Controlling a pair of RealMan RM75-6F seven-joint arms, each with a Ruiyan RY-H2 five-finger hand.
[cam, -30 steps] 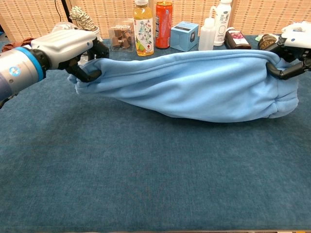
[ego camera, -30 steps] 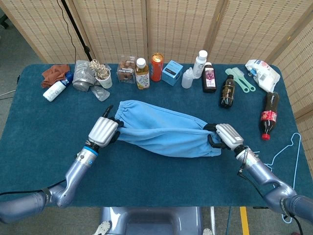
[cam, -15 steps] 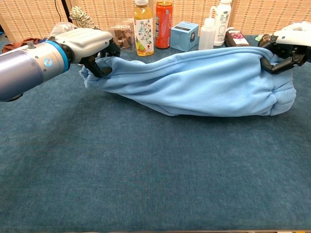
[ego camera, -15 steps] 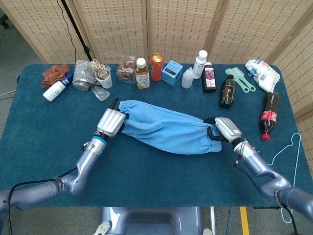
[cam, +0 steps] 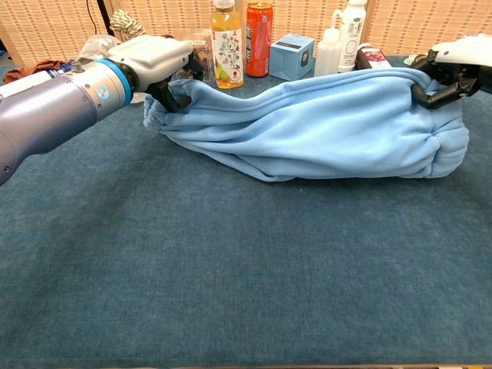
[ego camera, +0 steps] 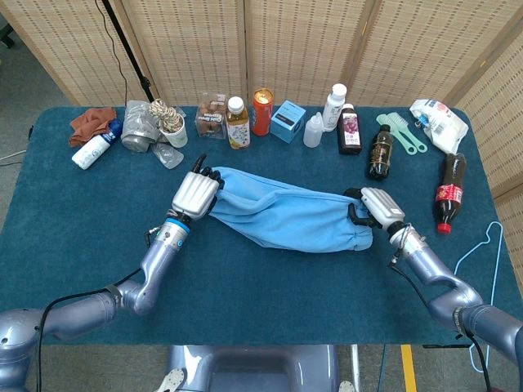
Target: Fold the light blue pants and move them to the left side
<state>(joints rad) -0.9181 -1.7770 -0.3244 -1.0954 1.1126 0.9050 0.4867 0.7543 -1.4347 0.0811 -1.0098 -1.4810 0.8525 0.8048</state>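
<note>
Head view: light blue pants doubled into a long strip mid-table, left hand and right hand each gripping an end. Folding partly done — further fold and the move leftward remain, by my judgement.

One pants; two hands, left and right; one can; one box; one cola bottle; one hanger; two combs.

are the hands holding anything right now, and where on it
Both hold the pants: the left robot hand grips the left end, the right robot hand grips the bunched right end.
</note>
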